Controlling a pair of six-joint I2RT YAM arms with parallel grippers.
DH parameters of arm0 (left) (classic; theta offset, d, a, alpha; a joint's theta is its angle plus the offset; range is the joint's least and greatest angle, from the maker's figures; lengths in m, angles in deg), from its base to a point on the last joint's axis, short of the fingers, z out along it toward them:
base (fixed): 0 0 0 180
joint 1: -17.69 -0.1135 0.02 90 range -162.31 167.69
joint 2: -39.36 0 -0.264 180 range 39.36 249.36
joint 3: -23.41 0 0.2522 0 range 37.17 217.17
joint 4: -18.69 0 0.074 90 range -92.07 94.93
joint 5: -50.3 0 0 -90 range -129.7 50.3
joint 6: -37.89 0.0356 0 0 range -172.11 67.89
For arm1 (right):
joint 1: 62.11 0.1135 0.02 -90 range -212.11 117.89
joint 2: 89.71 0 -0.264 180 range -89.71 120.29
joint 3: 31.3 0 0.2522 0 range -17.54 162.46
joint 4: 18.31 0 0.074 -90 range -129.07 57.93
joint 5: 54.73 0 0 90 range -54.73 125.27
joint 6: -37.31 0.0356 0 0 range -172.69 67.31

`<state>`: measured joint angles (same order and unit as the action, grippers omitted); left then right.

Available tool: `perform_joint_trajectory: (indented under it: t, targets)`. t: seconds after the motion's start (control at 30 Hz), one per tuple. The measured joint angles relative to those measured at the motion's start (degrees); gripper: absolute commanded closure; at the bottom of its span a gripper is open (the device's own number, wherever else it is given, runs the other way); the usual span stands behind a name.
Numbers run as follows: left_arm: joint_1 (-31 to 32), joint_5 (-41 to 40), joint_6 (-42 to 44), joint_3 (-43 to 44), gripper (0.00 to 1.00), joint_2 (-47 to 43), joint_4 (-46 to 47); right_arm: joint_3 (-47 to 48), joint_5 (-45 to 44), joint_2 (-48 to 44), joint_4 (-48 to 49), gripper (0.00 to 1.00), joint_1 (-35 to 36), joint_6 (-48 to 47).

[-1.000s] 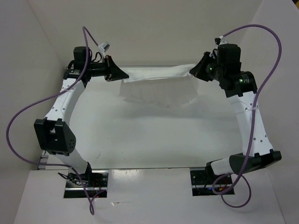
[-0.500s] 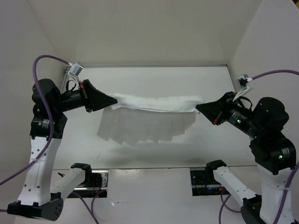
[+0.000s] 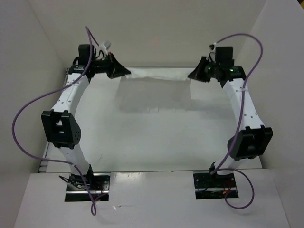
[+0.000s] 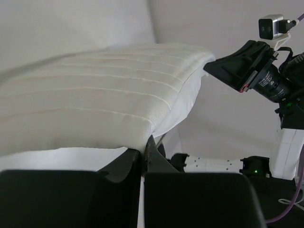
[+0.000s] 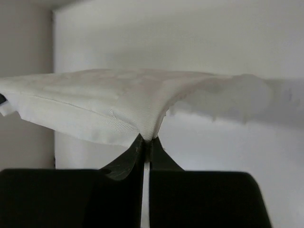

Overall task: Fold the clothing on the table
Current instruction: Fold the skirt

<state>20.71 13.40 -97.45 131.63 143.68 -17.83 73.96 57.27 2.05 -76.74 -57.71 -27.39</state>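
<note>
Arms swung back, clothing (image 3: 159, 74) stretched between — left tool (image 3: 128, 73), right tool (image 3: 189, 76) (both) pinching its ends

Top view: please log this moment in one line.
left gripper: shut on thin white crinkled fabric clothing | right gripper: shut on same clothing | clothing: stretched between them

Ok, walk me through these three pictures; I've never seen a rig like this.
Two white robot arms are bolted at the near edge of a smooth white table, each ending in a black two-finger gripper. The wide picture looks down from above and behind them; the other two come from a camera on each wrist, so that arm's own black fingers fill the bottom. The left gripper and right gripper are each shut on one end of a thin, crinkled white cloth, holding it stretched between them over the table's far part.
</note>
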Motion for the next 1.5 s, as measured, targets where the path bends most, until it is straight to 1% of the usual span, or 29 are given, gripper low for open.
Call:
perform_joint_trajectory:
  t: [0.03,0.1,0.13,0.2,0.23,0.3,0.33,0.37,0.43,0.5,0.57,0.6,0.67,0.73,0.83,1.0,1.07,1.13,1.2,1.23,1.4,1.43,1.5]
  targets:
    - [-0.1,0.2,0.0,4.8,1.00,0.0,0.3,4.2,-0.7,-0.5,1.0,1.00,0.0,-0.3]
    - [-0.6,0.8,-0.1,11.1,1.00,-2.0,2.8,9.7,-1.0,-3.5,5.3,1.00,0.0,-0.6]
    - [-0.8,1.0,-0.1,11.7,1.00,-4.3,4.5,10.4,-0.6,-6.3,8.0,1.00,0.1,-0.8]
    - [-0.9,1.9,-0.1,8.8,1.00,-10.1,6.7,9.7,1.0,-12.1,10.4,1.00,0.2,-0.7]
    - [-0.9,2.1,-0.1,4.9,1.00,-13.4,8.7,7.6,1.8,-15.0,11.9,1.00,0.2,-0.6]
    - [-0.7,2.3,0.2,-4.3,1.00,-18.2,10.4,0.3,4.8,-19.9,14.2,1.00,0.2,-0.2]
    - [-0.4,2.2,0.2,-9.1,1.00,-19.8,10.9,-5.4,6.3,-22.4,16.1,1.00,0.2,0.0]
    - [0.0,1.8,0.4,-15.9,1.00,-20.3,12.3,-11.9,7.8,-23.7,17.0,1.00,0.2,0.6]
    - [0.9,0.2,0.4,-25.9,1.00,-19.5,13.8,-22.6,9.7,-23.2,17.5,1.00,0.8,1.4]
    - [2.5,-2.4,0.4,-37.3,1.00,-15.7,13.8,-34.4,11.3,-19.5,15.9,1.00,1.5,2.3]
    - [5.2,-4.8,0.2,-47.6,1.00,-12.4,10.4,-45.8,13.7,-15.0,10.2,1.00,2.0,2.6]
    - [6.8,-5.5,0.3,-51.1,1.00,-11.9,8.0,-50.8,15.2,-14.7,6.2,1.00,2.3,2.7]
    - [9.8,-5.5,1.0,-54.0,1.00,-12.9,3.3,-55.3,17.1,-17.6,-2.0,1.00,2.6,3.0]
    - [10.8,-5.4,2.1,-53.8,1.00,-15.5,1.2,-55.5,18.3,-22.4,-7.4,1.00,2.8,3.1]
    - [10.7,-5.3,3.6,-51.0,1.00,-18.8,-0.1,-53.1,19.4,-26.0,-10.1,1.00,2.9,2.9]
    - [10.6,-4.9,4.5,-46.9,1.00,-20.3,0.0,-49.8,19.1,-25.5,-11.3,1.00,2.9,3.0]
    - [10.6,-4.7,4.2,-46.1,0.99,-20.7,-0.2,-45.9,18.0,-24.5,-12.6,1.00,2.9,2.9]
    - [10.5,-4.3,3.1,-44.0,0.99,-20.7,-0.2,-39.9,16.1,-23.5,-12.9,1.00,2.9,2.9]
    - [10.0,-4.0,2.0,-39.8,0.98,-20.4,0.3,-31.1,13.2,-21.3,-13.1,1.00,2.8,2.7]
    - [9.3,-3.7,1.5,-36.1,0.98,-19.8,0.3,-26.4,11.4,-19.9,-13.0,1.00,2.8,2.6]
    - [3.5,-1.6,-0.4,-9.2,0.98,-11.3,3.1,2.6,-1.1,-10.8,-11.1,1.00,2.3,1.8]
    - [2.2,-1.4,-1.0,-3.8,0.98,-10.2,3.5,7.3,-3.0,-9.9,-10.6,1.00,2.1,1.8]
    - [0.3,-0.1,-1.5,2.8,0.98,-9.7,4.7,13.2,-4.3,-10.0,-8.3,1.00,2.1,1.8]
